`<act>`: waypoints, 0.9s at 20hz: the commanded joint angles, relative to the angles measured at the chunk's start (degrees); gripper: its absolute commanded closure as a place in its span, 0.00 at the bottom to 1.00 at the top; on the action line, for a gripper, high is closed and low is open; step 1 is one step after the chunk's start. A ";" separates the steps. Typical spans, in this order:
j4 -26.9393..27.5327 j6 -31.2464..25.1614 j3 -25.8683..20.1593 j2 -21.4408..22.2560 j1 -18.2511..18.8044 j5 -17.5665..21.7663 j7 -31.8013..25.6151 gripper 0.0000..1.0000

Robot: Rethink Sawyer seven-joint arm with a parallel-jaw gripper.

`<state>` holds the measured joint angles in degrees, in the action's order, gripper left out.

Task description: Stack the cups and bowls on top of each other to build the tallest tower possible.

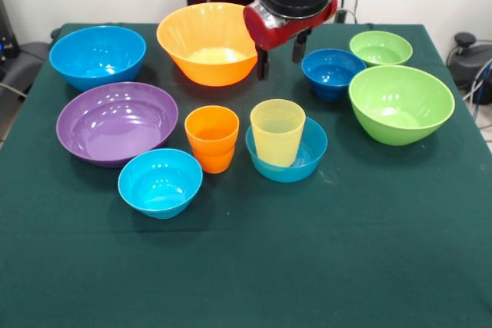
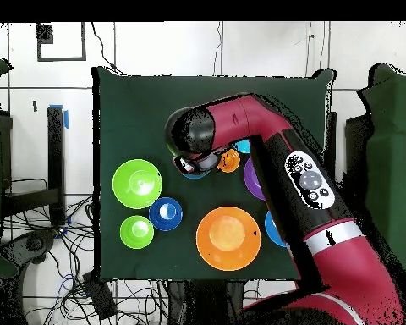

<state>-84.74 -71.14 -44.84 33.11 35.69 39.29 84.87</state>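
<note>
The gripper [image 1: 281, 57] hangs above the yellow cup, its two black fingers spread with nothing between them. Beneath it the yellow cup [image 1: 277, 132] stands upright inside a light blue bowl [image 1: 306, 160], and the orange cup [image 1: 212, 137] stands just beside, on the cloth.

The risk I see is the yellow cup: it is thin, translucent and tapered, so a pinch on its rim could squash it, or it could slip and tip over in the shallow bowl. The wide wrist could also knock the orange bowl on the way down.

Everything is glossy, smooth plastic and round. The purple bowl [image 1: 117, 122], blue bowl [image 1: 98, 55] and large green bowl [image 1: 400, 103] are wide and would nest more than stack high. A second light blue bowl [image 1: 160, 182] and a small green bowl [image 1: 380, 48] sit apart.
</note>
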 commanded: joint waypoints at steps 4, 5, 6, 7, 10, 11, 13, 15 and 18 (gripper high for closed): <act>-7.82 6.27 -0.49 1.87 0.06 2.65 -9.66 0.00; -8.28 6.99 -0.49 1.87 0.14 2.75 -9.28 0.00; -8.76 7.58 -0.26 1.64 0.13 2.93 -8.77 0.00; -8.97 8.25 -0.07 1.23 0.12 3.16 -8.46 0.00; -10.12 11.36 1.01 0.24 -0.38 4.48 -6.25 0.00; -10.21 12.34 1.55 -0.63 -0.82 4.86 -5.21 0.00; -10.11 13.82 2.68 -2.40 -1.77 5.56 -3.59 0.00; -10.11 14.60 3.38 -3.50 -2.13 5.26 -2.85 0.00; -11.42 15.16 4.16 -2.43 -2.11 4.70 -2.27 0.00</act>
<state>-91.94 -60.07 -44.55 33.92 35.13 39.37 84.87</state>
